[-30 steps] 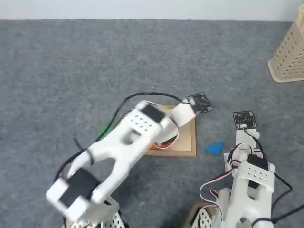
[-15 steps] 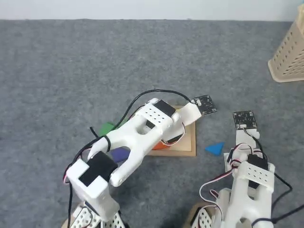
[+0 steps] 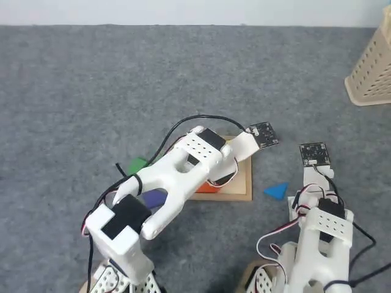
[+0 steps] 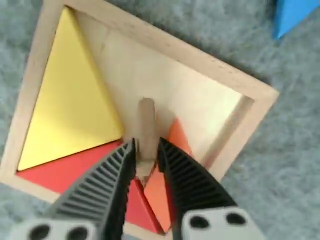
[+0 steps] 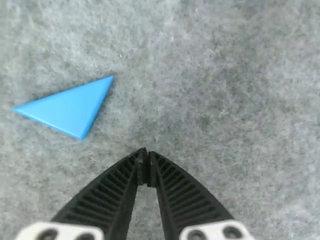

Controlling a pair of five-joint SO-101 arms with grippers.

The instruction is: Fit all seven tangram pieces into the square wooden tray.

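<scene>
The square wooden tray (image 4: 252,97) (image 3: 246,182) holds a large yellow triangle (image 4: 70,105) and a red triangle (image 4: 60,172). My left gripper (image 4: 146,147) hangs over the tray, slightly open above an orange piece (image 4: 177,135) that lies in the tray, a narrow bit of bare wood showing between the jaws. A blue triangle (image 5: 67,107) (image 3: 276,191) lies on the carpet right of the tray, just ahead of my right gripper (image 5: 145,152), which is shut on nothing. A green piece (image 3: 135,165) and a purple piece (image 3: 153,196) lie left of the tray, partly hidden by the left arm.
Grey carpet (image 3: 91,91) covers the whole table. A beige basket with holes in its sides sits at the far right edge. The left arm (image 3: 177,174) stretches across the tray's left half in the high view.
One second ago the left arm was swinging, blurred, over the tray; it settled half a second ago and has kept still since. The right arm has not moved.
</scene>
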